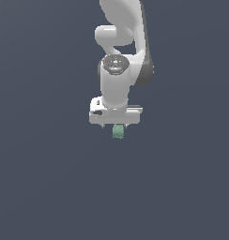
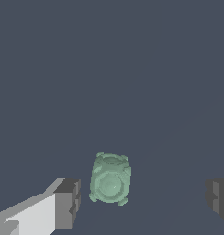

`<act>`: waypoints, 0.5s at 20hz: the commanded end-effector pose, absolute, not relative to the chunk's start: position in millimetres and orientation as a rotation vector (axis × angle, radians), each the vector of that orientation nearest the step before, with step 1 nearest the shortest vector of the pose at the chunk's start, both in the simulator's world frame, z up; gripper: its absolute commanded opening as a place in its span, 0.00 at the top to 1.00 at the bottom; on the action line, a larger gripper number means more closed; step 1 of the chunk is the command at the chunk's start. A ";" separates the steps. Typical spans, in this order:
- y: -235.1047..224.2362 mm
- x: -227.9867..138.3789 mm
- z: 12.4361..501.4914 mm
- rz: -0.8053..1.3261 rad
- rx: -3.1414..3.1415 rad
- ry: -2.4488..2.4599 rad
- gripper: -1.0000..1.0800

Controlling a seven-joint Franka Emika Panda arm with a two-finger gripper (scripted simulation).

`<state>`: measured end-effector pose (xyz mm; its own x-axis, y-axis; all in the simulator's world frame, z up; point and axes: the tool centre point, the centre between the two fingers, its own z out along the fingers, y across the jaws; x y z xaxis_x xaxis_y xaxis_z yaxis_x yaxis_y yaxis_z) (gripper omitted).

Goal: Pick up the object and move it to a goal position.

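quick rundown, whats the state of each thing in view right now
gripper: open, fingers wide apart, gap on both sides of the object, no contact visible
object: pale mint-green lumpy thing, sitting free between the fingers, closer to one finger than the other, not gripped
arm: reaching straight down, wrist above the object

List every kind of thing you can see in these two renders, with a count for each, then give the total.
Mint-green lumpy object: 1
White robot arm: 1
Gripper, jaws wide open: 1
Total: 3
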<state>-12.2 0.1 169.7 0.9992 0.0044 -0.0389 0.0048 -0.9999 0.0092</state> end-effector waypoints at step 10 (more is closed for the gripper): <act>-27.0 -12.8 170.4 -0.069 3.145 -0.057 0.04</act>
